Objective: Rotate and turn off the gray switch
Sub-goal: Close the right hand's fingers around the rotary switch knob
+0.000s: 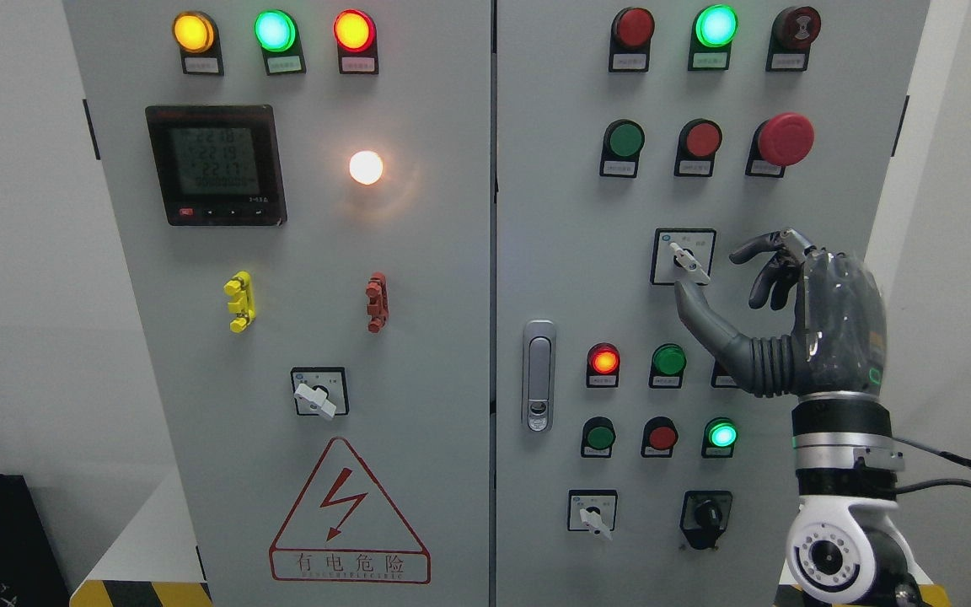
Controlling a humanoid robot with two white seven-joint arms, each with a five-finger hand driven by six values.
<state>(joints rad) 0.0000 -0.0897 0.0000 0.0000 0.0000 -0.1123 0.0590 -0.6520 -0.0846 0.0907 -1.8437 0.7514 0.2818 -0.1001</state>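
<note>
A gray rotary switch (689,260) sits mid-height on the right cabinet door (553,253), a pale lever on a white square plate with a black border, angled toward lower right. The right hand (776,316) hovers beside it, fingers spread and empty, thumb tip just beneath the lever.

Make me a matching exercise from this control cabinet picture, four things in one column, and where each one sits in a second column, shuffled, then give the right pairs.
Things:
1. digital meter
2. red mushroom button
3. door handle
4. right hand

Places:
A. upper right of right door
B. left edge of right door, mid height
C. upper left door
D. beside the gray switch, thumb just below it

Pairs: 1-C, 2-A, 3-B, 4-D
</note>
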